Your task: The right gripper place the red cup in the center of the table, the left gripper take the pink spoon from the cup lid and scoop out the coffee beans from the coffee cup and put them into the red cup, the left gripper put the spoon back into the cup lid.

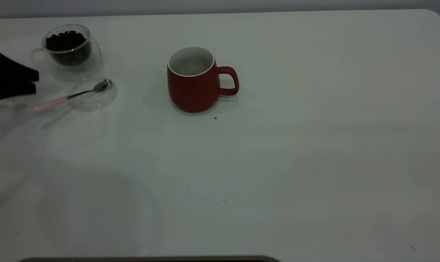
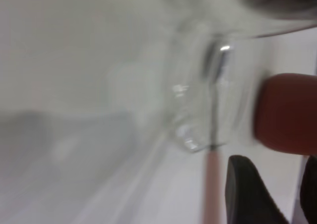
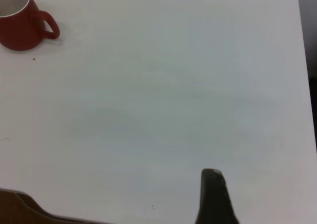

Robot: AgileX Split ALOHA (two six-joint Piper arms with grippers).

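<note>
two arms are mine, and only the left one is at work. my left gripper [image 1: 33, 82] comes in from the left edge of the exterior view, its black pointed tip hanging just beside the pink spoon [image 1: 69, 96] and near the coffee cup [image 1: 69, 49]. the two black fingers are about half open with a gap between them, and they hold nothing; the tip sits just above the pale pink handle end without touching it as far as i can tell.

the spoon lies with its shiny bowl inside the cup lid [image 1: 96, 102] and its handle sloping out over the lid's rim onto the table [image 1: 314, 145], toward my left gripper. the lid is just in front of the coffee cup, nearly touching it. the coffee cup stands upright at the far left, filled with the coffee beans [image 1: 65, 40], a dark heap reaching close to its rim.

the red cup [image 1: 192, 85] stands upright near the middle of the table, well apart from the glass things, handle pointing to the right of the exterior view, its white inside showing no beans.

in my left wrist view the spoon [image 2: 214, 135], the lid [image 2: 190, 115] and the red cup [image 2: 286, 112] show blurred.

my right gripper [image 3: 214, 196] is parked well away from the red cup [image 3: 20, 26]; only one dark finger shows, so i cannot tell how it stands.
</note>
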